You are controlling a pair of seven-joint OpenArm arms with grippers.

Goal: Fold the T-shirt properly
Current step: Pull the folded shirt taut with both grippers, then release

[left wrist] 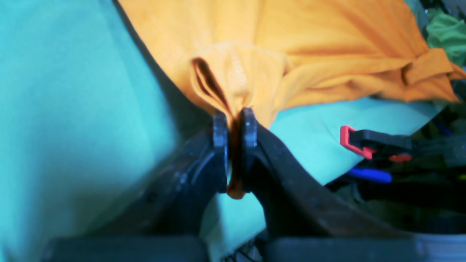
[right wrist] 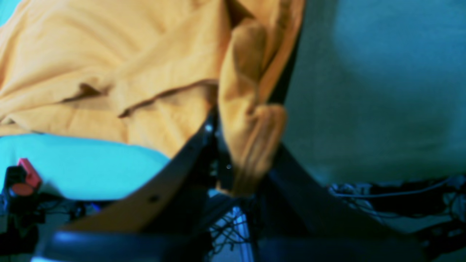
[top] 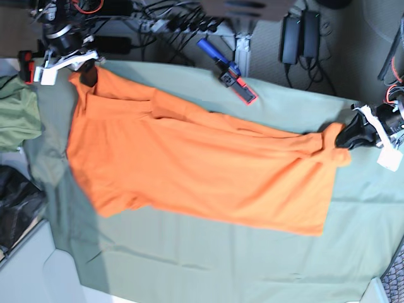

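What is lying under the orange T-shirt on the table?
Under the T-shirt lies the grey-green table cloth, showing all around it. Anything between shirt and cloth is covered and cannot be seen. The left gripper and right gripper each pinch one end.

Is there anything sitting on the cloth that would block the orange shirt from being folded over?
Nothing visible does. Both grippers already pinch the T-shirt: the left gripper and the right gripper. The table cloth around it is bare; the clamp and olive-green garment sit at the edges.
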